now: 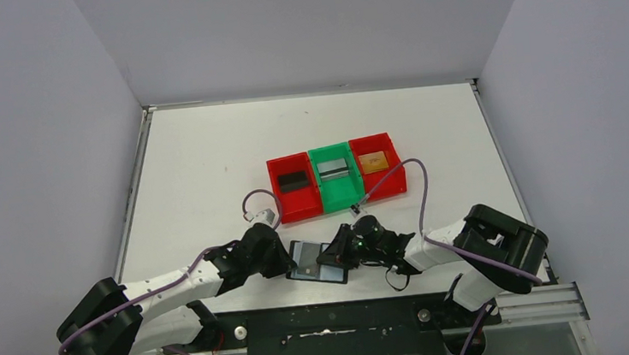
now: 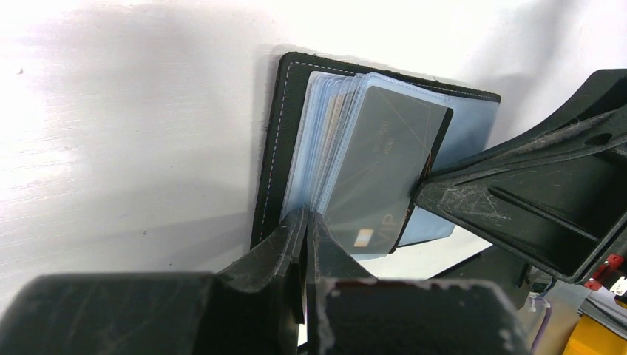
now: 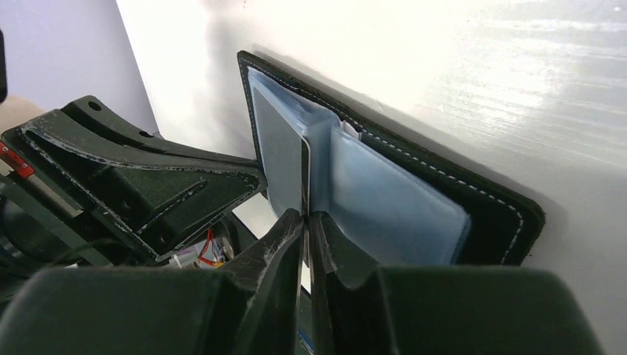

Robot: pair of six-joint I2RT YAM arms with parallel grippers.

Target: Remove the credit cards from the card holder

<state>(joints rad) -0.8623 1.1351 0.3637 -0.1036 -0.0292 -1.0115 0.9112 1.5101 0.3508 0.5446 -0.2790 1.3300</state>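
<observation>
The black card holder [image 1: 304, 253] lies open near the table's front edge, its bluish sleeves fanned up [image 2: 325, 126]. A dark credit card [image 2: 384, 170] marked VIP sticks partly out of one sleeve. My left gripper [image 2: 305, 216] is shut on the lower edge of the sleeves from the left [image 1: 290, 264]. From the right, my right gripper [image 3: 307, 214] is shut on the thin edge of that card [image 3: 304, 174], also seen at its spot in the top view [image 1: 335, 258]. Three more credit cards lie in the bins: black [image 1: 292, 180], silver-grey [image 1: 333, 169], gold [image 1: 372, 162].
A red bin [image 1: 284, 206], a green bin [image 1: 338, 197] and another red bin [image 1: 391, 184] stand in a row just behind the card holder. The table's front edge is just in front of the grippers, and the arm bases are off to either side.
</observation>
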